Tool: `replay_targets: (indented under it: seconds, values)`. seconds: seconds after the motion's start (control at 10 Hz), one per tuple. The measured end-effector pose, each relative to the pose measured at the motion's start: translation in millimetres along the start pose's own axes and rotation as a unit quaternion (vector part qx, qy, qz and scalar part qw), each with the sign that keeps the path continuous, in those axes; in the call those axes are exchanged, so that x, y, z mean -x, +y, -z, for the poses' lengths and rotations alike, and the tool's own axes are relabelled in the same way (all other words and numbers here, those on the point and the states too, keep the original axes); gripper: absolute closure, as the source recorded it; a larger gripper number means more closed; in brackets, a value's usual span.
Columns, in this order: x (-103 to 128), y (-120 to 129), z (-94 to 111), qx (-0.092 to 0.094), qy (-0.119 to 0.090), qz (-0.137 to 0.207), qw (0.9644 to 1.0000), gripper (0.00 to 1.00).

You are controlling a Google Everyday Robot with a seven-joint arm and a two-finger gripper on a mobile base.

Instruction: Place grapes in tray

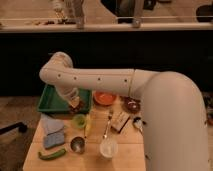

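The white arm [100,80] reaches in from the right, bends at its elbow high on the left and drops down towards the table [127,157]; the pincer [75,102] hangs at its end over the right-hand part of the green tray [49,105], just inside the tray's near right corner; it is clenched, and a small dark reddish clump at its tip looks to be the grapes [76,105], gripped there above the tray floor, though I cannot tell whether they touch it.

Just right of the tray sits an orange bowl [105,98]; further right, a dark maroon bowl [132,105].

In front of the tray stands a small green cup [79,120], close below the pincer; a blue cloth [52,132] lies to its left.

A small box [120,120] lies near the middle of the table; any printing on it is too blurred to read.

Along the near edge are a long green vegetable [51,154], a metal cup [76,144] and a white cup [108,148], set apart from one another.
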Motion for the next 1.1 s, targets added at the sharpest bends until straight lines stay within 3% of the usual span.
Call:
replay_targets:
  seconds: [0.2,0.7,1.1]
  values:
    - [-1.2,-6.4,-4.3,0.004,0.001,0.003,1.0000,1.00]
    - [-8.7,-36.5,-46.0,0.032,-0.010,0.009,0.9994,1.00]
    - [-25.8,-57.1,-57.9,0.041,-0.015,-0.006,0.9990,1.00]
